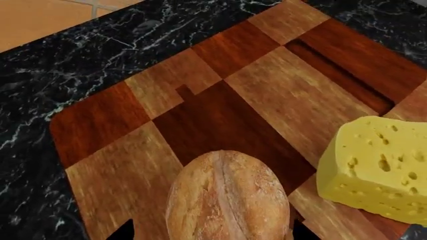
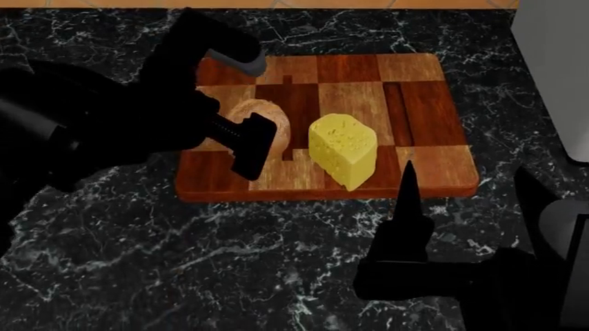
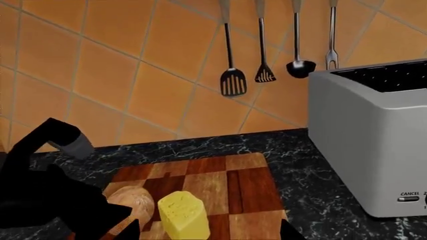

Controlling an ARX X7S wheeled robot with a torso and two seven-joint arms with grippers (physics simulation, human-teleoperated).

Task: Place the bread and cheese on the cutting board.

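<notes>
Head view, left fingers (image 2: pixel 261 143) pinching bread (image 2: pixel 273 118), toaster (image 3: pixel 373 135) side, right fingers' state unclear

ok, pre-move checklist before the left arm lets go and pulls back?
1. Cheese on board: ok, resting apart from the bread.
2. Bread over board: ok, within its edges.
3. Bread resting on the wood, not hanging: ok.
4. Left end effector grip state: cannot tell, bread sits between its fingers.
5. Right end effector clear of board: ok, over the counter in front of it.
6. Toaster clear of retreat path: ok, off to the right.
</notes>
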